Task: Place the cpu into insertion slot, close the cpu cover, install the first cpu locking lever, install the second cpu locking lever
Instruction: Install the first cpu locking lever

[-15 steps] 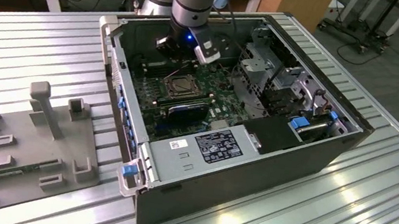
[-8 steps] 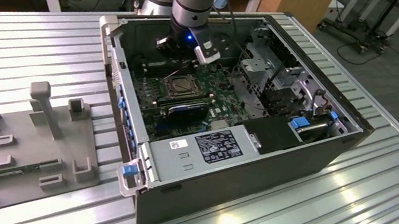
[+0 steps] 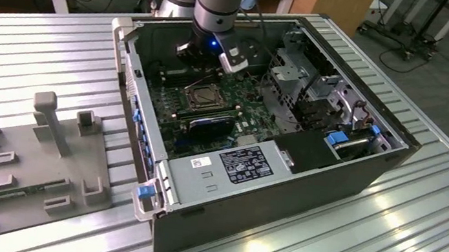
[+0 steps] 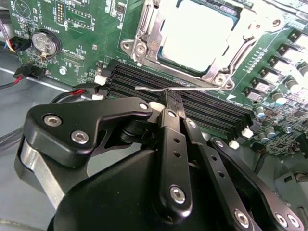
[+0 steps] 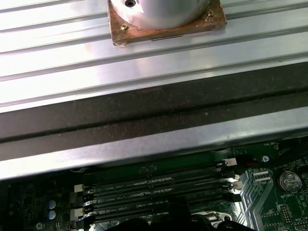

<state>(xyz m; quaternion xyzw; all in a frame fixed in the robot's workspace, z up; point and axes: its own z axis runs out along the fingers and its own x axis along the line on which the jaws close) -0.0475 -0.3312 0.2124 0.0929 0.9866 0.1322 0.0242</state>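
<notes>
In the second wrist view the pale cpu [image 4: 197,33] lies in the insertion slot. The silvery cpu cover [image 4: 146,26] is folded down around it as a frame. A thin metal locking lever [image 4: 207,88] runs across just off the socket's edge, over the black memory slots [image 4: 211,110]. My gripper [image 4: 173,98] is shut, its black fingertips right at this lever and touching it. They do not clamp it. In the exterior view the gripper [image 3: 205,57] hangs inside the open computer case, just behind the insertion slot [image 3: 204,97].
The case walls [image 3: 130,81] and a metal drive cage [image 3: 300,84] hem in the board. A coin battery [image 4: 44,42] and red-black cables [image 4: 29,72] lie beside the gripper. A grey fixture plate [image 3: 27,172] sits on the slatted table at the exterior view's left.
</notes>
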